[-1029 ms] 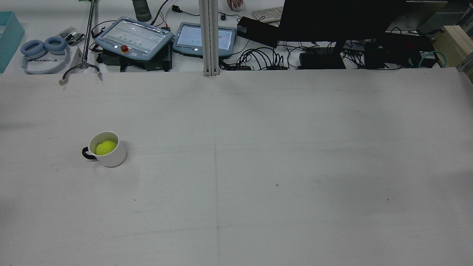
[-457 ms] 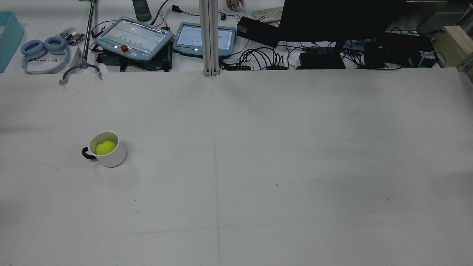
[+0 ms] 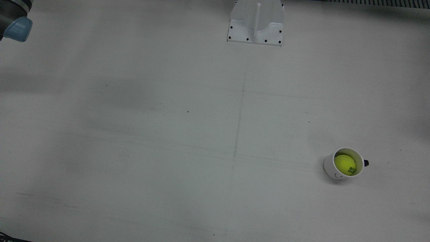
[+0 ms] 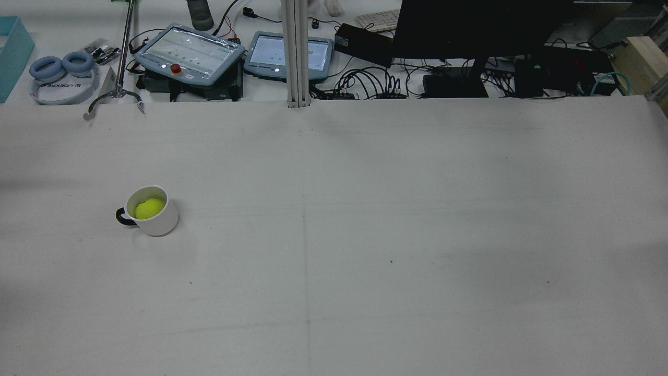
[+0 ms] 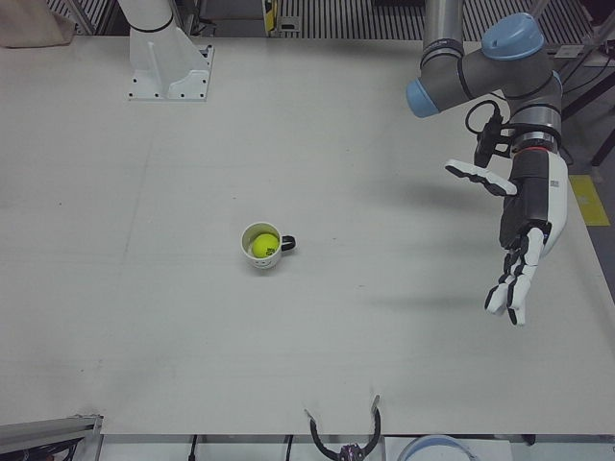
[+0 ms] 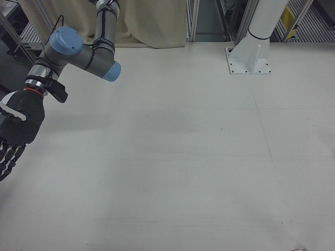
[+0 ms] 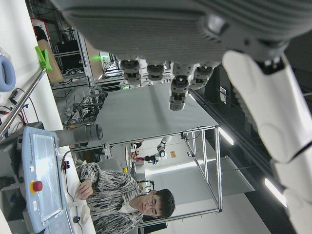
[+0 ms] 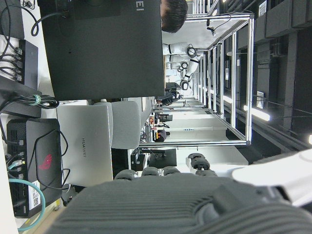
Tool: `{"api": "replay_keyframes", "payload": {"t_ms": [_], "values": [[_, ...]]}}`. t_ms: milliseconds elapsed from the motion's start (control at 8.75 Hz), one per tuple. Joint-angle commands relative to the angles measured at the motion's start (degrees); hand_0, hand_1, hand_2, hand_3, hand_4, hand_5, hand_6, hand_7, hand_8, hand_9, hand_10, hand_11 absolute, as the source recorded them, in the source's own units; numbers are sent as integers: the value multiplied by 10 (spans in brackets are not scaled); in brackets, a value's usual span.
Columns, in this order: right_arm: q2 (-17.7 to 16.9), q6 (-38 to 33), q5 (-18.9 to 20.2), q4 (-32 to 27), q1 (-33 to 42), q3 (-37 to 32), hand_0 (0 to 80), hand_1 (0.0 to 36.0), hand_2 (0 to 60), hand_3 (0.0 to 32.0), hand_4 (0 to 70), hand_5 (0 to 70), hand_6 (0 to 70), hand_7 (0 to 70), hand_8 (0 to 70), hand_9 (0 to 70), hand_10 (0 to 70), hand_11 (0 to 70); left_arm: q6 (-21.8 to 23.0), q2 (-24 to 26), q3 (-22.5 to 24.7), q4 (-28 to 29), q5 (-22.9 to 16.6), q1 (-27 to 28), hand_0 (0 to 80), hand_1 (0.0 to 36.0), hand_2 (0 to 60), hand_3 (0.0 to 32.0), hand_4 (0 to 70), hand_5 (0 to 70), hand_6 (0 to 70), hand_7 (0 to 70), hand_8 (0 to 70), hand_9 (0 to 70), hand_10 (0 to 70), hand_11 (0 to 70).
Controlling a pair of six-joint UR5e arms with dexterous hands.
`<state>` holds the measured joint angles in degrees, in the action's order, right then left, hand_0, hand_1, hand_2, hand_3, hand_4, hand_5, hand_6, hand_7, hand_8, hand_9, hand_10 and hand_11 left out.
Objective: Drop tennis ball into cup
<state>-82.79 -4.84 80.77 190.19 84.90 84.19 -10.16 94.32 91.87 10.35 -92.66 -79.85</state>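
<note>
A white cup (image 4: pixel 154 214) with a black handle stands upright on the left half of the table. The yellow tennis ball (image 4: pixel 149 208) sits inside it. The cup also shows in the front view (image 3: pixel 343 164) with the ball (image 3: pixel 344 164) in it, and in the left-front view (image 5: pixel 262 247). My left hand (image 5: pixel 527 226) is open and empty, fingers spread and pointing sideways, raised well off to the side of the cup. My right hand (image 6: pixel 14 130) is open and empty at the far edge of the right half.
Beyond the table's far edge lie two teach pendants (image 4: pixel 190 46), blue headphones (image 4: pixel 61 70), cables and a dark monitor (image 4: pixel 469 26). A white arm pedestal (image 3: pixel 256 22) is bolted to the table. A metal post (image 4: pixel 296 52) stands at the far edge.
</note>
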Motion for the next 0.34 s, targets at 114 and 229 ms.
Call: {"api": "replay_keyframes", "payload": {"t_ms": [114, 229], "values": [[0, 0, 0, 0, 0, 0, 0, 0, 0, 0, 0, 0, 0, 0, 0, 0, 0, 0, 14, -6, 5, 6, 0, 27, 408, 64, 72, 0, 70, 68, 228, 64, 62, 34, 58, 90], [0, 0, 0, 0, 0, 0, 0, 0, 0, 0, 0, 0, 0, 0, 0, 0, 0, 0, 13, 2, 7, 11, 0, 29, 410, 70, 78, 0, 68, 61, 188, 66, 54, 33, 57, 89]]}}
